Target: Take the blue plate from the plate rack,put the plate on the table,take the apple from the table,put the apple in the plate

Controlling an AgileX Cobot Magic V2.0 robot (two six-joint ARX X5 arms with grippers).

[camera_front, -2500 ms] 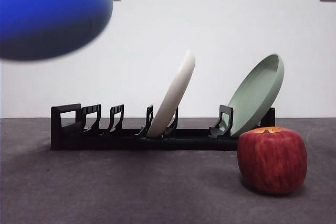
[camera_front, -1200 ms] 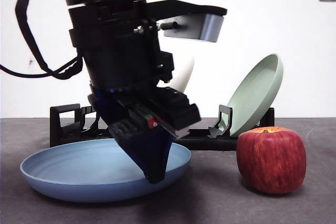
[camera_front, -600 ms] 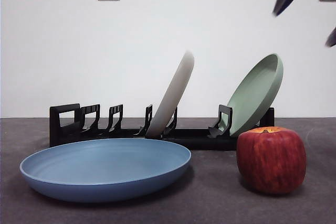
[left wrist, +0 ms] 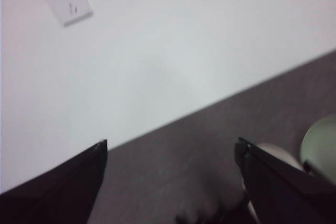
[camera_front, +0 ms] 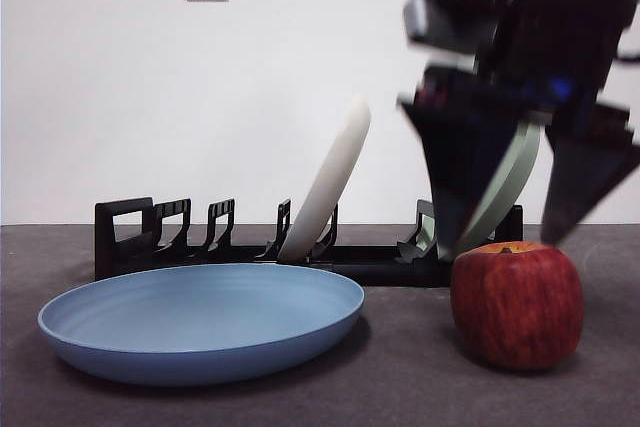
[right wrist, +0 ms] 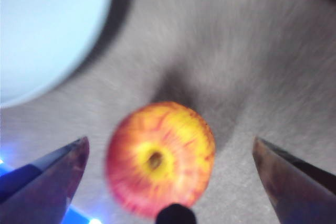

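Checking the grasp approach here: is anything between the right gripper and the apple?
Nothing visible. The right gripper hangs directly above the apple, jaws open wide to either side of it, with only air between. The blue plate lies apart on the table, beside the apple.

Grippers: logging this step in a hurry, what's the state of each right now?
Left gripper: open, holding nothing, away from the work.
Right gripper: open, holding nothing, jaws spread above the apple.

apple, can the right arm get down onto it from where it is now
Probably yes: the right end effector hangs open directly above the apple, jaws spread wider than it, nothing between. The blue plate lies off to one side.
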